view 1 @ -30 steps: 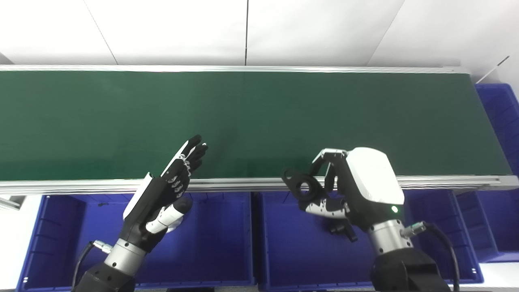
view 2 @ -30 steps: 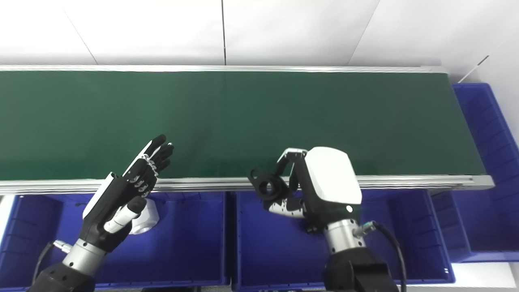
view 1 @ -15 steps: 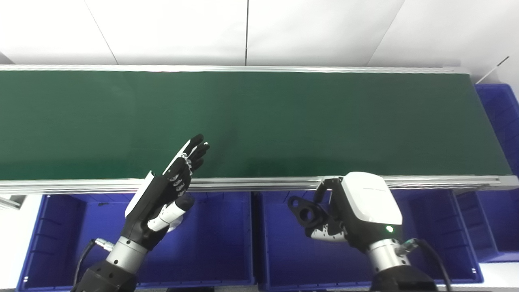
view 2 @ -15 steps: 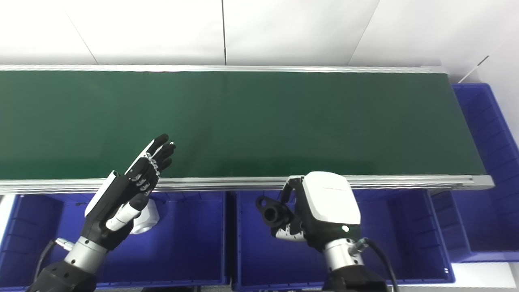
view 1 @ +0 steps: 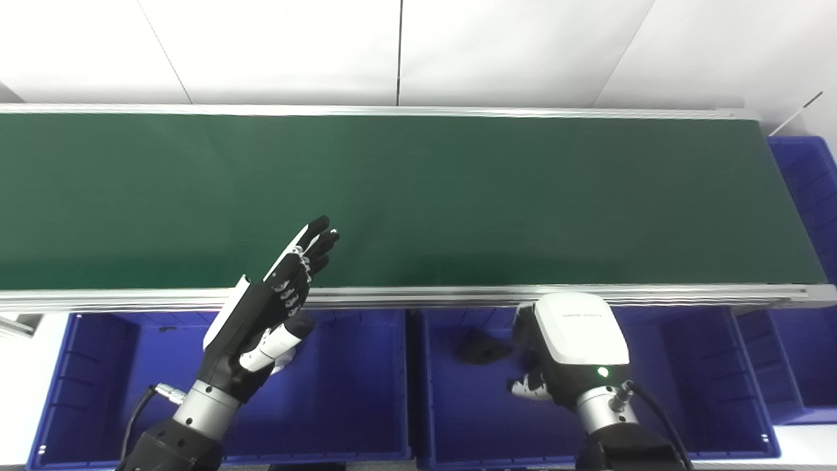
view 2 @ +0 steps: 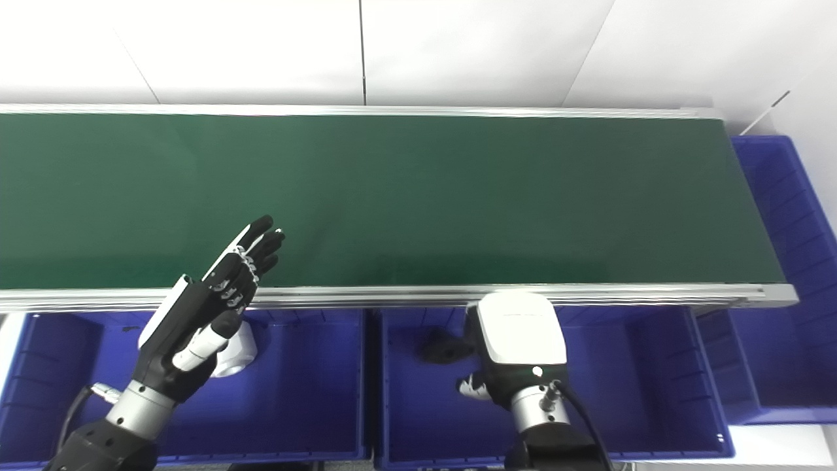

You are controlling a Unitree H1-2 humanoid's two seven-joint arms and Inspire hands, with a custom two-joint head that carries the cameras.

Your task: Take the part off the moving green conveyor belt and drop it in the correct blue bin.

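The black part (view 1: 480,347) shows as a blurred dark shape inside the middle blue bin (view 1: 451,418), just left of my right hand (view 1: 570,341). It is apart from that hand's thumb (view 1: 526,387). My right hand is low over this bin with its white back up and most of its fingers hidden beneath; it looks open. My left hand (view 1: 268,314) is open, its fingers stretched out over the near edge of the green conveyor belt (view 1: 458,190). No part lies on the belt.
A white part (view 2: 237,353) lies in the left blue bin (view 1: 98,392), partly behind my left hand. Another blue bin (view 1: 765,366) sits right of the middle one, at the belt's right end. An aluminium rail (view 1: 418,297) edges the belt.
My right hand drew back from the belt edge and sank over the middle bin. The black part has left its fingers and now lies lower in the bin. My left hand barely moved.
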